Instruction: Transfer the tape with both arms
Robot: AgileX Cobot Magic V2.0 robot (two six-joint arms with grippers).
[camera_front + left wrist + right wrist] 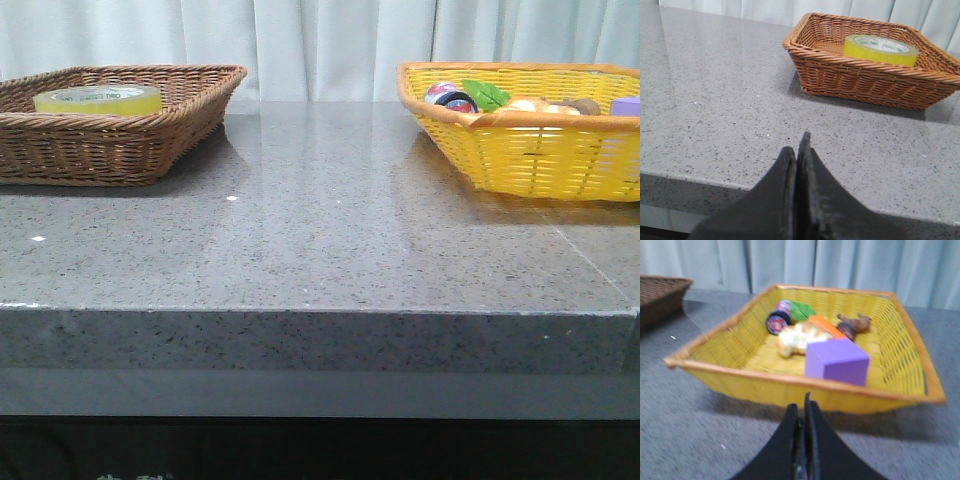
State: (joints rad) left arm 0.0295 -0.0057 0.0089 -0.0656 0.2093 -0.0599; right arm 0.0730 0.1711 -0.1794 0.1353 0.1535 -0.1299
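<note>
The tape (98, 98), a wide translucent yellow roll with a white core and green lettering, lies flat in the brown wicker basket (120, 145) at the far left of the table. It also shows in the left wrist view (880, 50). My left gripper (799, 150) is shut and empty, low over the table's near edge, well short of that basket (840, 82). My right gripper (803, 409) is shut and empty, just in front of the yellow basket (790, 385). Neither arm shows in the front view.
The yellow basket (530, 150) at the far right holds a purple block (837, 361), a small round dark-rimmed tin (777, 320), a green piece and other toys. Grey speckled tabletop (330, 220) lies between the baskets. A pale curtain hangs behind.
</note>
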